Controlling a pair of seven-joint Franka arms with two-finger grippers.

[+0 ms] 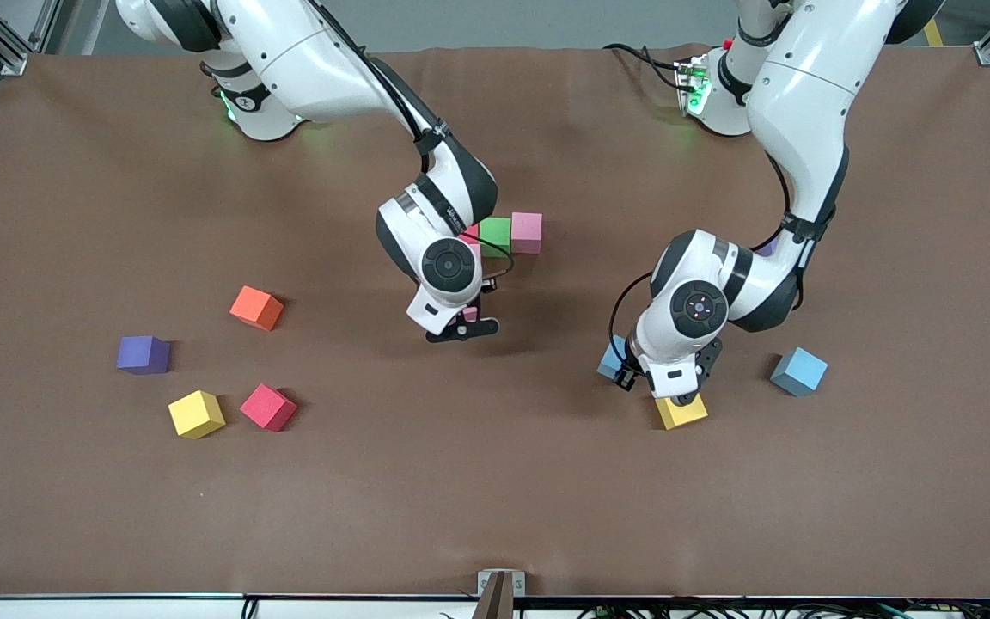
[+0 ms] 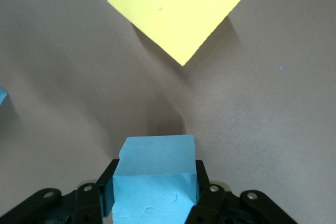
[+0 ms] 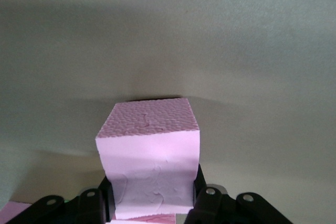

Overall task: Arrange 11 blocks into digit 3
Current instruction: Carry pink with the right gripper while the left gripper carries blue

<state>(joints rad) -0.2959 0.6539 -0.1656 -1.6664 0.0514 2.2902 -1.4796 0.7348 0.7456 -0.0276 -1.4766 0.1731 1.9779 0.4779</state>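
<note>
1. The right arm reached down from its base to the middle of the brown table [image 1: 74,533], elbow bent, wrist turned downward beside the green cube [image 1: 495,235].
2. The right gripper [image 1: 464,325] was clamped on a pink cube [image 3: 149,156], its two black fingers [image 3: 100,203] pressed on the cube's opposite sides; in the front view only a sliver of that pink showed under the wrist.
3. The green cube sat touching a second pink cube [image 1: 527,232] on the side toward the left arm's end; another pink piece [image 1: 471,236] showed at the green cube's other side, mostly hidden by the right arm.
4. The left arm folded down from its base, forearm steep, wrist pointing at the table, well away from the green cube toward the left arm's end and nearer the front camera.
5. The left gripper [image 1: 632,371] was closed on a light blue cube [image 2: 155,182], fingers [image 2: 207,198] flat on its two sides.
6. A yellow cube [image 1: 681,411] lay just beside the held blue one, turned diagonally.
7. Another light blue cube [image 1: 799,370] rested apart, farther toward the left arm's end.
8. Far from the green cube, toward the right arm's end, lay an orange cube [image 1: 256,307], a purple cube [image 1: 143,354], a second yellow cube [image 1: 196,413] and a red cube [image 1: 268,407].
</note>
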